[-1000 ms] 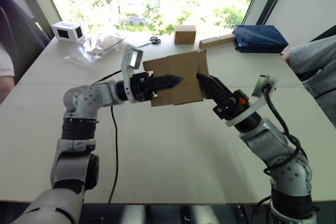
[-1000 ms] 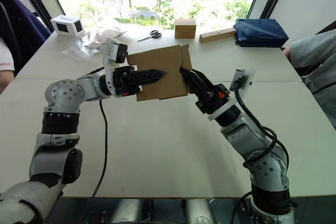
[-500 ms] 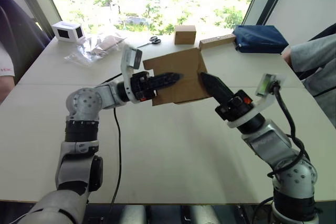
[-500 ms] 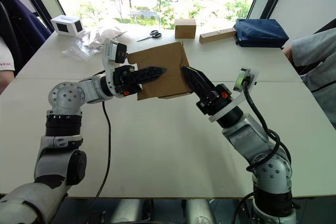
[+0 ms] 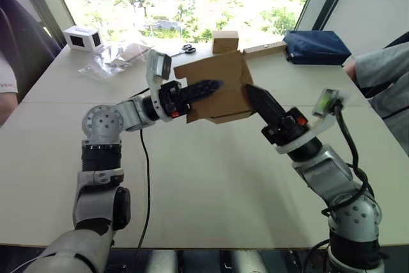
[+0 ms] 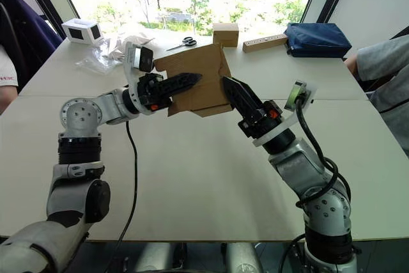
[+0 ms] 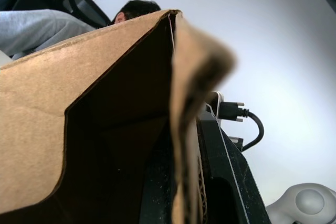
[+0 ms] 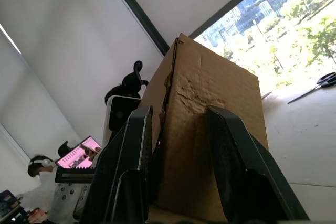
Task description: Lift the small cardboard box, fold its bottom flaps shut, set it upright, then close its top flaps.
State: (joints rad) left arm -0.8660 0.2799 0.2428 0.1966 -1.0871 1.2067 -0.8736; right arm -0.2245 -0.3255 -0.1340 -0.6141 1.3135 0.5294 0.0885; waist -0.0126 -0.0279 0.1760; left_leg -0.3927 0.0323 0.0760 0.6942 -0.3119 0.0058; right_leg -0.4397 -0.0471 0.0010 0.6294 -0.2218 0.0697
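The small cardboard box hangs tilted above the middle of the white table. My left gripper is shut on the box's near wall, one finger outside and one inside. In the left wrist view that cardboard wall runs between the fingers. My right gripper is open at the box's right lower corner. In the right wrist view the box's edge stands just beyond its two spread fingers. I cannot tell whether they touch it.
At the far edge lie a small brown cube, a long cardboard strip, a blue bag, scissors, plastic bags and a white device. A person's sleeve rests at the right. A black cable crosses the table.
My right gripper has risen a little at the box's right side, still open. The left gripper has raised and tilted the box a little, toward the far edge.
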